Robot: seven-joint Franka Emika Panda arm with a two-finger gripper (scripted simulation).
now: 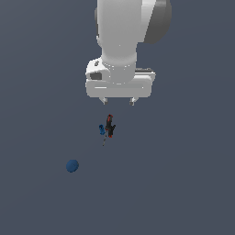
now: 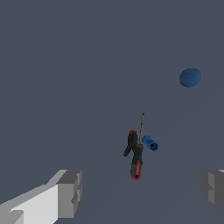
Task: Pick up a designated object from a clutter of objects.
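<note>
the exterior view looks steeply down from afar, the wrist view from nearer; both share the cluster [image 1: 108, 127] [image 2: 138, 151].

There are no words to read here; there are no numbers or signs on anything either. The things are too small to show any letters.

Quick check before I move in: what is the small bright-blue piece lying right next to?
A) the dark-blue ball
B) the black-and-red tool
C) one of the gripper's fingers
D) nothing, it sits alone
B: the small bright-blue piece lies right beside the black-and-red tool, while the dark-blue ball sits well apart and the open gripper is clear of the cluster.
</note>
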